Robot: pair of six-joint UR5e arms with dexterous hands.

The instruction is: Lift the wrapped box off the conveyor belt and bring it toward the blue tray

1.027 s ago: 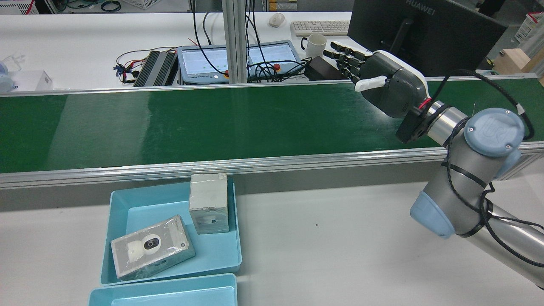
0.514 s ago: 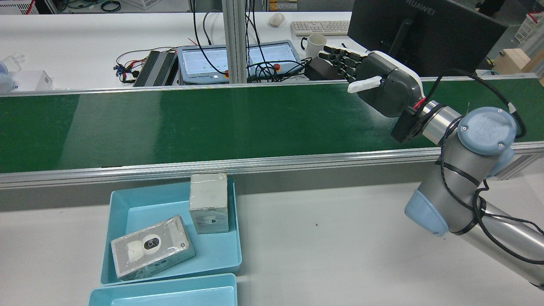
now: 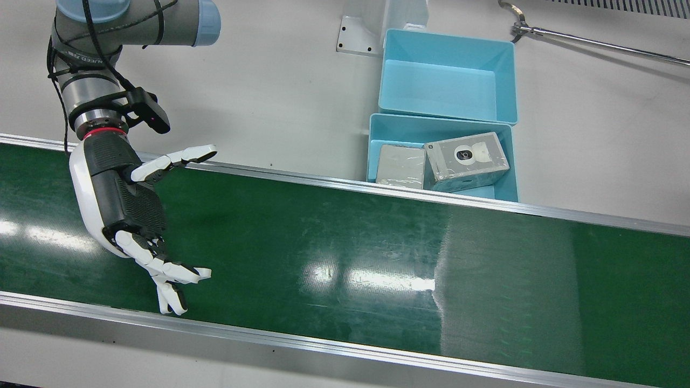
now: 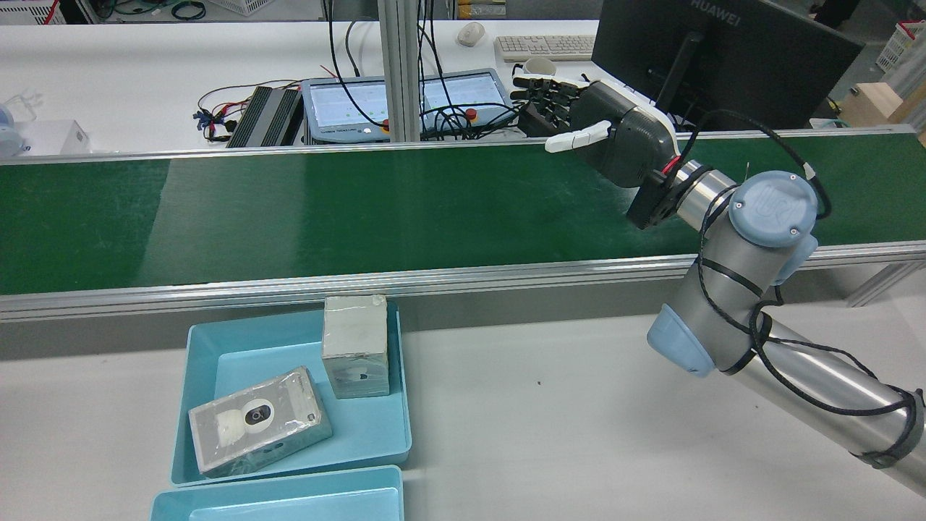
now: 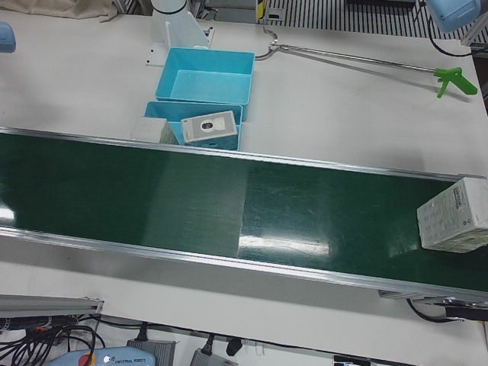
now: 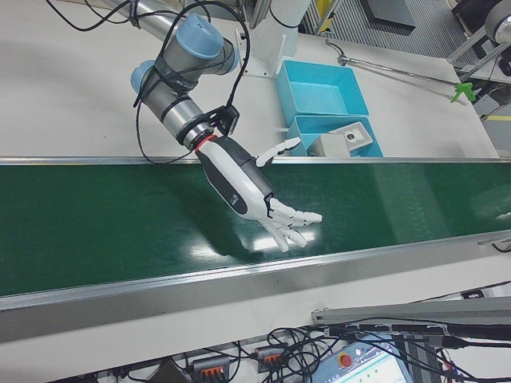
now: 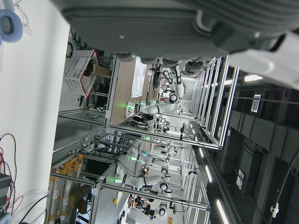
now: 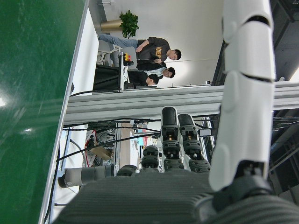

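While my right hand (image 3: 126,215) hovers spread and empty over the conveyor belt (image 3: 345,253), the wrapped box (image 5: 453,216) sits well apart, far down toward the robot's left.

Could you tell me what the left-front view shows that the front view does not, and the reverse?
Only the left-front view shows a wrapped box on the belt at its far right edge, and a green-handled grabber on the table. Only the front view shows the right hand, open with fingers spread above the belt, holding nothing. Both show the green belt and two blue trays; the tray next to the belt holds two wrapped boxes, and the other tray is empty.
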